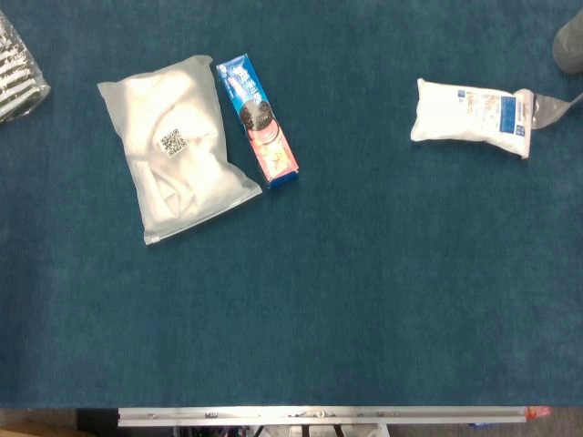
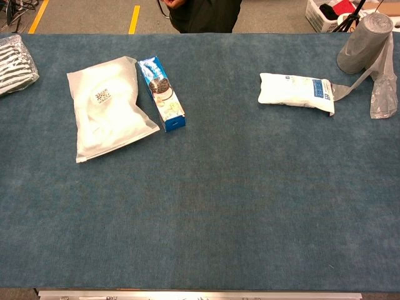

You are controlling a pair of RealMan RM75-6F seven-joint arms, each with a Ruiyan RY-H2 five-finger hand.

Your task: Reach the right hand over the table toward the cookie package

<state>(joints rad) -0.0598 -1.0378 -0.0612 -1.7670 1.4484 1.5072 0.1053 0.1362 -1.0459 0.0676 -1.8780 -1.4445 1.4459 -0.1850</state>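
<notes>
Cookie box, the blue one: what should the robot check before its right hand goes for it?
1. Blue rectangular cookie package in sight, lying flat: ok.
2. Nothing on top of it: ok.
3. Room around it: not ok; the frosted white plastic pouch lies right against one long side.
4. Path over the blue carpeted table free: ok.
5. Right hand position: cannot tell, neither view shows it.
6. Left hand out of the way: cannot tell.
</notes>
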